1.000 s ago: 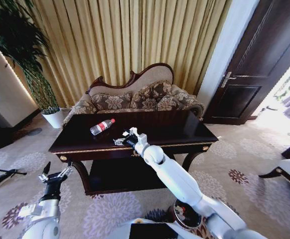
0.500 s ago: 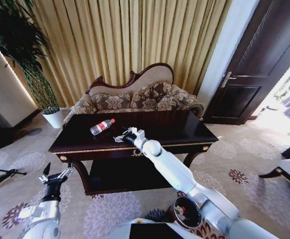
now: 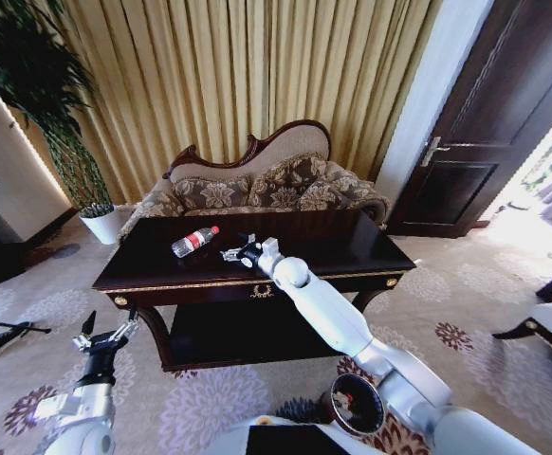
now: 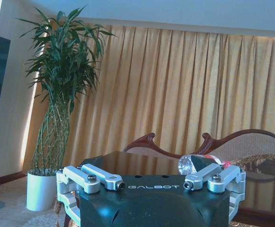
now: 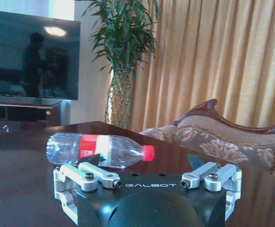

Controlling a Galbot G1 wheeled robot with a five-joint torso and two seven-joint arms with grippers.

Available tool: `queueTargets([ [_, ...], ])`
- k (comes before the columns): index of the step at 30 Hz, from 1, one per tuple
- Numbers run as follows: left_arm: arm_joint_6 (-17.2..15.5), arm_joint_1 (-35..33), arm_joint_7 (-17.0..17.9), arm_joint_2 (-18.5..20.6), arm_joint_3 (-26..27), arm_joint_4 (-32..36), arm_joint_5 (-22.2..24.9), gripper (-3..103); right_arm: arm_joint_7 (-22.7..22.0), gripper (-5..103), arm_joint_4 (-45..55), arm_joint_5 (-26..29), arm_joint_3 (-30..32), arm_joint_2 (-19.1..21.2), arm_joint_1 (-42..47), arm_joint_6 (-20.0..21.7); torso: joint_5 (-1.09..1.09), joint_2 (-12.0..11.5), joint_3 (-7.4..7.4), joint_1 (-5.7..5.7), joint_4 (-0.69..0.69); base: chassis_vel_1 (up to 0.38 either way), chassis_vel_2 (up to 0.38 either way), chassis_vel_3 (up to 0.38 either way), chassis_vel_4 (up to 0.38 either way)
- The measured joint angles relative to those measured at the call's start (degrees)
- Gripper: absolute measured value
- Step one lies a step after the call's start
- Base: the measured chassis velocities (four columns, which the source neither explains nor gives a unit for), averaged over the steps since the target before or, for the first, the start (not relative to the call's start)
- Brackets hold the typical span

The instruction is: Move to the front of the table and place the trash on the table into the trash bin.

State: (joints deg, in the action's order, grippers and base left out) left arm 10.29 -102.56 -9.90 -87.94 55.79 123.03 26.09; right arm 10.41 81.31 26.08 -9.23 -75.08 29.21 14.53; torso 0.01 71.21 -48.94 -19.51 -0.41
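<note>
**Right gripper closing in on the bottle**

The right gripper (image 3: 242, 254), fingers spread and empty, hovers over the table (image 3: 352, 248). The clear bottle (image 5: 98, 149) lies on its side just ahead. It looks empty: light, slippery, prone to roll, best clamped mid-body at the label. The tabletop is glossy. The left gripper (image 3: 105, 334) hangs open, low beside the table.

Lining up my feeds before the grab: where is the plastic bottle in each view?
Head view: bottle lies on the table, beside the right gripper.
Left wrist view: bottle shows past the left gripper.
Right wrist view: bottle lies close ahead.
Shared landmark: sofa.
</note>
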Motion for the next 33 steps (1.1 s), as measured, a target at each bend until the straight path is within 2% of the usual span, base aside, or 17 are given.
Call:
queueTargets([
  [12,0.0,0.1,0.0,0.2,-0.1,-0.3,0.0,100,1.2,100,-0.4,-2.7,1.6,2.5,3.5,-0.5,0.01,0.0,0.00,0.00,0.01,0.000,0.000,0.000,0.000],
  [33,0.1,0.3,0.1,0.3,-0.9,-0.2,-0.3,100,3.0,101,-3.3,-2.7,3.7,5.0,4.5,-2.9,0.00,0.0,0.00,0.00,0.01,0.000,0.000,0.000,0.000],
])
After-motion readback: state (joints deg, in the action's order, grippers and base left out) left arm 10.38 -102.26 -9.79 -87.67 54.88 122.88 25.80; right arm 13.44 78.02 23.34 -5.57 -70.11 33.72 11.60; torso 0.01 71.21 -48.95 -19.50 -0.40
